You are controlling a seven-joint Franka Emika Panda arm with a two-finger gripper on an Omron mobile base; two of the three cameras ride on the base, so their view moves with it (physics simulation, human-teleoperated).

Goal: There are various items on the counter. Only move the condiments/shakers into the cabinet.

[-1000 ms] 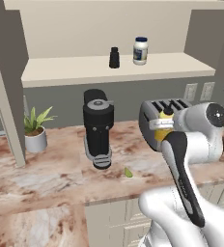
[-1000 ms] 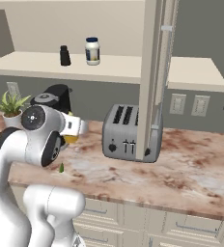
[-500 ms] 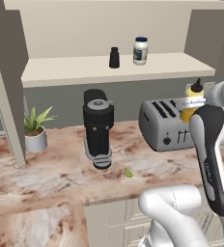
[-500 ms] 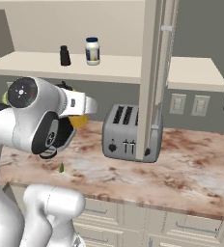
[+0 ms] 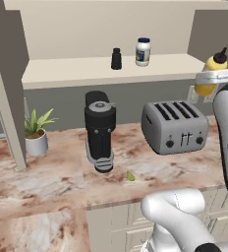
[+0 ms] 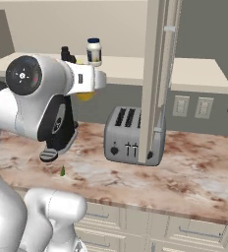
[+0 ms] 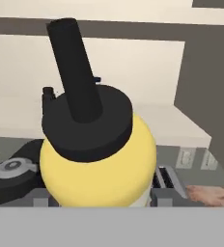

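Note:
My gripper (image 5: pixel 213 78) is shut on the yellow squeeze bottle (image 5: pixel 215 64), holding it tilted at shelf height by the right end of the cabinet (image 5: pixel 86 71). The hand view looks onto its black nozzle (image 7: pixel 75 72) and yellow body (image 7: pixel 99 169) from close up. From the right base view, the bottle (image 6: pixel 85 95) peeks out under the hand. A white jar with a blue lid (image 5: pixel 143 51) and a short black shaker (image 5: pixel 116 58) stand side by side on the cabinet shelf. The counter (image 5: pixel 47 182) lies below.
On the counter stand a black coffee machine (image 5: pixel 100 130), a silver toaster (image 5: pixel 175 125) and a potted plant (image 5: pixel 36 130). A tiny green piece (image 5: pixel 130 175) lies near the front edge. A tall cabinet side panel (image 6: pixel 157 74) rises right of the toaster.
The arm has lifted the yellow bottle from just above the toaster up to shelf height and further right. Jar and shaker have stayed put.

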